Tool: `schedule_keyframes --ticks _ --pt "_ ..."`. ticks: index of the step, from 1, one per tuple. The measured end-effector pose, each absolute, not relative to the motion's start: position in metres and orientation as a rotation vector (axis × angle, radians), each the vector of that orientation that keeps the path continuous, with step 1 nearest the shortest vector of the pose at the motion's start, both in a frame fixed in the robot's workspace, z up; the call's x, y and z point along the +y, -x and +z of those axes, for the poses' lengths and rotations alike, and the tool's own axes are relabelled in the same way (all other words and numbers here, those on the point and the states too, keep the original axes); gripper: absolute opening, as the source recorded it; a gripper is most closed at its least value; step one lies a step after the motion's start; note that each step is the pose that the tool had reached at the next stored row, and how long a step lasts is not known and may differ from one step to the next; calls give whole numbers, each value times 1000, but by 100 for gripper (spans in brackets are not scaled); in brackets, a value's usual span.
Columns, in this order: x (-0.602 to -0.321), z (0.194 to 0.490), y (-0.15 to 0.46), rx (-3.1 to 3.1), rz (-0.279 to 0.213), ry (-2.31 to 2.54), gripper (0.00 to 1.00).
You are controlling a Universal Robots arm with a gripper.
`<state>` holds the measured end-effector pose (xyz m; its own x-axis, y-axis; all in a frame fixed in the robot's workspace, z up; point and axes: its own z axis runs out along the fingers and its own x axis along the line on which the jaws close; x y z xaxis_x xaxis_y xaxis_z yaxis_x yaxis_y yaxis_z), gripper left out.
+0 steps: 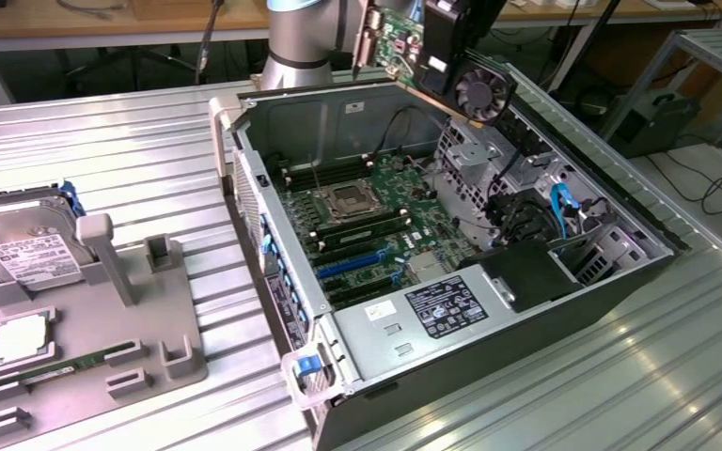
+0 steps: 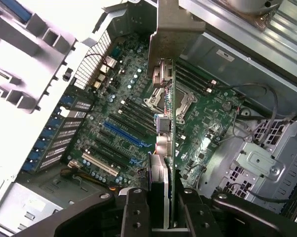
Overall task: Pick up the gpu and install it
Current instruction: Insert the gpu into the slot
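The graphics card [image 1: 427,52] is held in the air above the far end of the open computer case [image 1: 662,235], clear of everything inside it. It is gripped by the gripper [image 1: 459,28], whose 2 fingers are clenched on it. The card is tilted, with its round fan [image 1: 480,91] at the lower corner, facing the exterior view's right. Its silver bracket [image 1: 365,38] is at the end toward the exterior view's left.

From the wrist, the graphics card [image 2: 164,148] is seen edge-on, clamped between the 2 dark fingers [image 2: 133,212] of the gripper [image 2: 162,200]. The bracket [image 2: 175,29] is at the end farthest from the fingers. Below the card the green motherboard [image 2: 113,108] is seen, with a long blue slot [image 2: 126,136] lying to one side of the card's edge and apart from it.

In the exterior view the case lies on its side on a ribbed metal table [image 1: 110,141]. Inside it the motherboard [image 1: 374,216] can be seen, with the processor socket [image 1: 342,197], the blue slots [image 1: 354,266] and a labelled power supply [image 1: 436,305] at the near end. At the exterior view's left, well apart from the case, a gray holder [image 1: 148,319] is set on the table. A hard drive [image 1: 35,249] and a green memory stick [image 1: 72,365] are kept in it.
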<state>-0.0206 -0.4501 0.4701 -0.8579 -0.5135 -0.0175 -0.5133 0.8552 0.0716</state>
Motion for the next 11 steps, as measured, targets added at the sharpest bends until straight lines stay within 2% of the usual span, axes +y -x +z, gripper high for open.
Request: schedule_keyframes --ticks 11 --pt "-450 470 21 -2967 -115 -1006 27"
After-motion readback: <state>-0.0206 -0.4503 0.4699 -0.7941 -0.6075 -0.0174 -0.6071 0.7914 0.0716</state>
